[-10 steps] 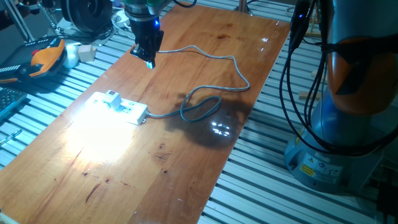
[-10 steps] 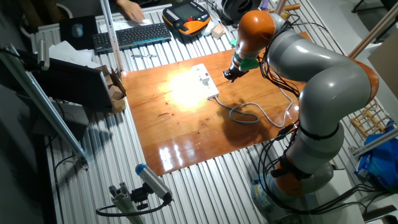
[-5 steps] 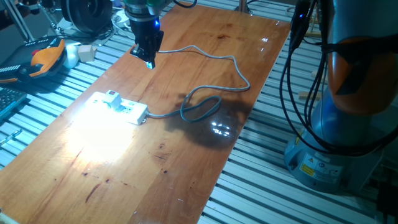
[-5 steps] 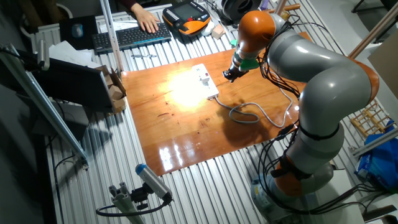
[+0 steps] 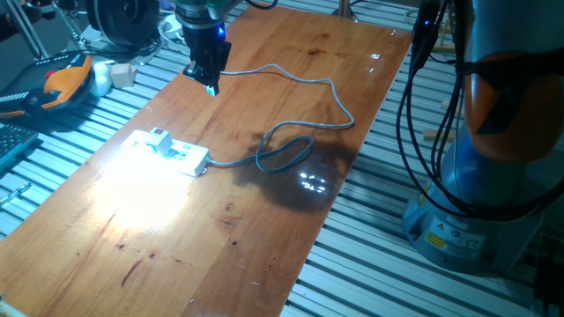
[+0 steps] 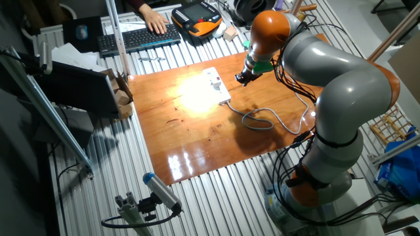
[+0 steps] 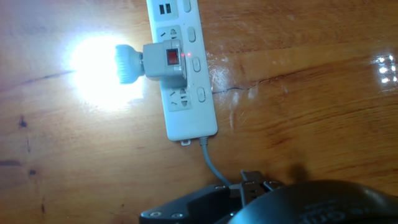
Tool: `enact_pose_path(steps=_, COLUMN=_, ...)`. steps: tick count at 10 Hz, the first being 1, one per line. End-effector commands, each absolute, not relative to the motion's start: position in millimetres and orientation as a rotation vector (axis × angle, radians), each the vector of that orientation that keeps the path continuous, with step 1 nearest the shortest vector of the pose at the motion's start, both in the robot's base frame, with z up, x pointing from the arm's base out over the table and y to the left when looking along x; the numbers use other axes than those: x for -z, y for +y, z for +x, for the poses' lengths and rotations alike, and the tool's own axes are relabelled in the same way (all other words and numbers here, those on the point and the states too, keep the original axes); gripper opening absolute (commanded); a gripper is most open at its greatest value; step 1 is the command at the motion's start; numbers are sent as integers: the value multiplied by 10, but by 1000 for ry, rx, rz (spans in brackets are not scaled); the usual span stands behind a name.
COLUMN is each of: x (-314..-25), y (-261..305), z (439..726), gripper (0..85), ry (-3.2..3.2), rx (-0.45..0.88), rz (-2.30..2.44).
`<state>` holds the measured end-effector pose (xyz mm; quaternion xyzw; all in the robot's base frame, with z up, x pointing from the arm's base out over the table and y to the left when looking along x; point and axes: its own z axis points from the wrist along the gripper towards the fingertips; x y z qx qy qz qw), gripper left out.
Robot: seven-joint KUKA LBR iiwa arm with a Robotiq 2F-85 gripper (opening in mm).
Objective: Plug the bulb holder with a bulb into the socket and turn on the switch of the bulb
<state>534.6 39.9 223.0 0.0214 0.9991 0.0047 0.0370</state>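
Note:
The bulb holder sits plugged into the socket, a long white power strip lying on the wooden table. Its red switch mark glows, and the bulb shines brightly to the left. In one fixed view the bulb holder stands on the socket amid a pool of light. My gripper hangs above the table, well clear of the strip toward the far edge. Its fingers look shut with nothing held. In the hand view my gripper shows at the bottom edge. In the other fixed view the gripper is right of the socket.
The strip's grey cable loops across the table's middle and runs toward the far edge. A keyboard with a person's hand on it and an orange pendant lie beyond the table. The robot base stands at the right.
My gripper has not moved. The bulb stays lit and plugged in. A person's hand has settled on the keyboard.

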Motion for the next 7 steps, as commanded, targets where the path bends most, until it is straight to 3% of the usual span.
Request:
enact_pose_path(steps=1, x=-2228, y=401, z=5344, gripper=0, ry=3067, rx=-12, rz=65)
enact_pose_path(steps=7, x=-2240, y=401, z=5348, gripper=0, ry=3062, rx=-8, rz=65)
